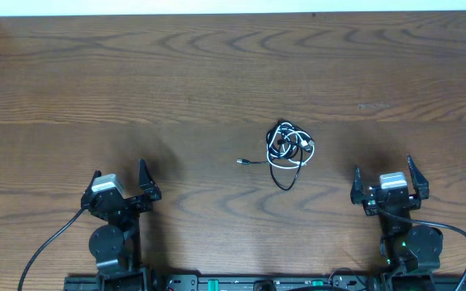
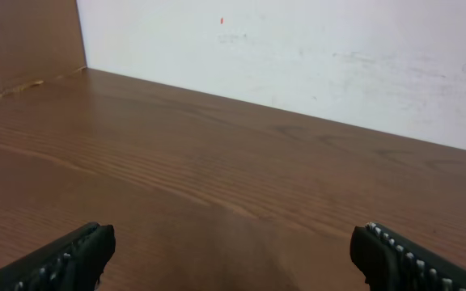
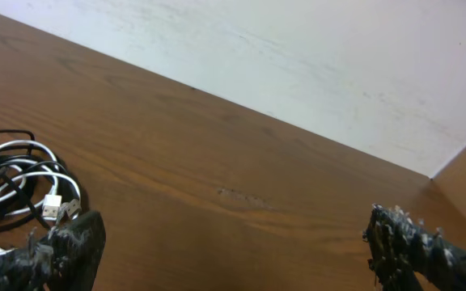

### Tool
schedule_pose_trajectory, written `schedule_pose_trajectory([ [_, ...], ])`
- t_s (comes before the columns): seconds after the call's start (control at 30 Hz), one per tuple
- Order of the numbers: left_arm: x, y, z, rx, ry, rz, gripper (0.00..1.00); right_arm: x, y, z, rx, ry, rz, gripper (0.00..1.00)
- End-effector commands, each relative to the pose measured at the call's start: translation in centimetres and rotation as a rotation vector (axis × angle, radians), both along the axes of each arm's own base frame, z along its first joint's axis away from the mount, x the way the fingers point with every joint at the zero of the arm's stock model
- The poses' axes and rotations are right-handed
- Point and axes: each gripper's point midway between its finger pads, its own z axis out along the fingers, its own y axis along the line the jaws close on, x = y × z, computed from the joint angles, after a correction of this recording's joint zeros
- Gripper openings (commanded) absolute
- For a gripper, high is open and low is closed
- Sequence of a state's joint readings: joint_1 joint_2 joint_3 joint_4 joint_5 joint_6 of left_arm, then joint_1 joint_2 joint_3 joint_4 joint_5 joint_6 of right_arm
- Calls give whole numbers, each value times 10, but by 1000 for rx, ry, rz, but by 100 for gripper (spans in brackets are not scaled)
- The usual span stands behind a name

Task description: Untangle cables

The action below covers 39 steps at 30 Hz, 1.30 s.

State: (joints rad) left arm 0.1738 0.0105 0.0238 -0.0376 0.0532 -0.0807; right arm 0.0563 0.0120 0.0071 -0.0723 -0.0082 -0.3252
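Note:
The cables (image 1: 288, 149) lie in one small tangled bundle near the middle of the wooden table, white and black cords looped together, with one plug end sticking out to the left. The bundle also shows at the left edge of the right wrist view (image 3: 14, 190), just beyond that gripper's left finger. My left gripper (image 1: 118, 179) is open and empty at the front left, far from the bundle; its view (image 2: 233, 250) shows only bare table. My right gripper (image 1: 383, 174) is open and empty at the front right (image 3: 233, 242), to the right of the bundle.
The wooden table (image 1: 176, 89) runs back to a white wall (image 2: 298, 56). A brown board stands at the far left edge (image 2: 23, 40). Thick black cords run from both grippers toward the front edge (image 1: 43, 250).

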Motion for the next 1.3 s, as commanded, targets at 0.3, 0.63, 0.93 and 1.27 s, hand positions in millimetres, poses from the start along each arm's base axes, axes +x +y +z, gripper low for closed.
schedule_pose_trajectory([
  [0.3,-1,3,-16,3,45,15,98,0,-1,-1,-4,3,-2,99],
  [0.63,-1,3,-16,3,45,15,98,0,-1,-1,-4,3,-2,99],
  [0.93,-1,3,-16,2,45,15,98,0,-1,-1,-4,3,-2,99],
  [1.27,-1,3,-16,-13,42,17,98,0,-1,-1,-4,1,-2,99],
])
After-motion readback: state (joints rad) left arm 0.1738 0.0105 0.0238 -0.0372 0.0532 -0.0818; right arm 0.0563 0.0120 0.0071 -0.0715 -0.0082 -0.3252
